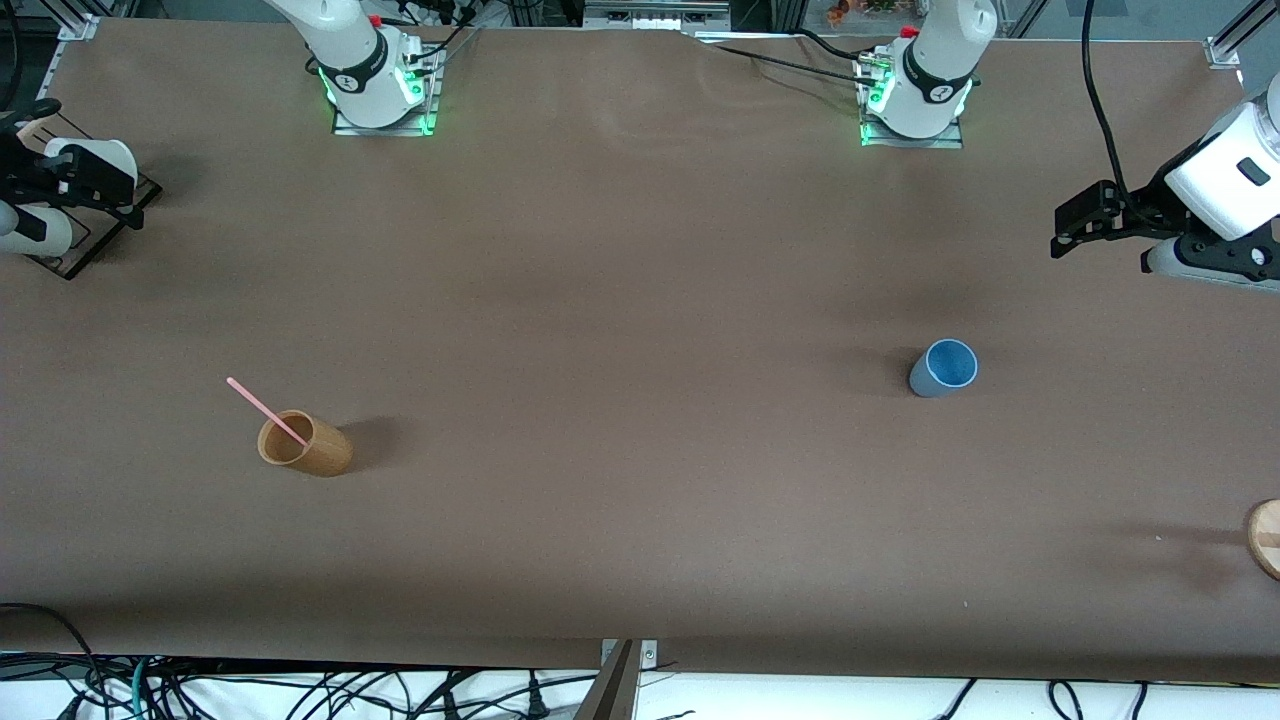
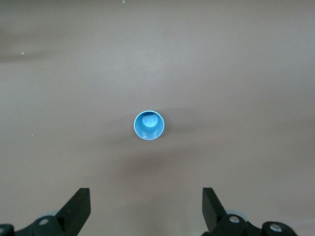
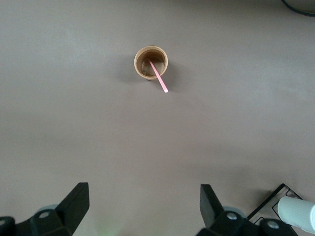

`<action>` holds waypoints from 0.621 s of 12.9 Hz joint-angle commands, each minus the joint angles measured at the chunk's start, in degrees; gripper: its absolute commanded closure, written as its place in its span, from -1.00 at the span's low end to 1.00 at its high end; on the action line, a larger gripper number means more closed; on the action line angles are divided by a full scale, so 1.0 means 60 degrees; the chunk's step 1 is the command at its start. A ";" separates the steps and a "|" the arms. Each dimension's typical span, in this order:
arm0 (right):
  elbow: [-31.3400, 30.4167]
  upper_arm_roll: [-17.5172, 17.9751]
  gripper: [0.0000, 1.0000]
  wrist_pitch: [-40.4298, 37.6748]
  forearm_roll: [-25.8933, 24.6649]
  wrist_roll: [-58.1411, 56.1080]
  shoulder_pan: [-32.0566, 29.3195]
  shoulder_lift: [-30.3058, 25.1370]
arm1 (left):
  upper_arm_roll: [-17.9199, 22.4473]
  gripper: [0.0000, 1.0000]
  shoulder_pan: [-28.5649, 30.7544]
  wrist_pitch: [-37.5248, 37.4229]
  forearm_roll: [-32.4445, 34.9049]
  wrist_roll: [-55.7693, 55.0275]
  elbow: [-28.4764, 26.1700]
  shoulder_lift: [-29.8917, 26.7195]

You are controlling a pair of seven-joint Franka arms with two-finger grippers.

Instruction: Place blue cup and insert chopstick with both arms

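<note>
Right gripper (image 1: pixel 45 185) hangs open and empty over the right arm's end of the table. Chopstick (image 1: pixel 266 411) stands tilted in the tan cup (image 1: pixel 304 443), toward that same end; blue cup (image 1: pixel 942 368) stands upright, empty, toward the left arm's end. Left gripper (image 1: pixel 1085 222) hangs open above that end, well apart from the blue cup.

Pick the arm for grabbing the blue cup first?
Left. Its tool hangs open at the blue cup's end of the table, cup centred in its wrist view. The right tool, also open, faces the tan cup holding the chopstick.
</note>
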 commanded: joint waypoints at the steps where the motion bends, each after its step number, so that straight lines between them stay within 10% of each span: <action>1: -0.0099 -0.0011 -1.00 -0.0072 -0.0047 -0.0174 -0.0026 -0.0219 | -0.0020 -1.00 0.0053 -0.0118 -0.0190 0.0031 0.0331 0.0166; 8: -0.0099 0.0004 -1.00 -0.0072 -0.0003 -0.0174 -0.0011 -0.0233 | -0.0006 -1.00 0.0170 -0.0118 -0.0190 0.0031 0.0331 0.0195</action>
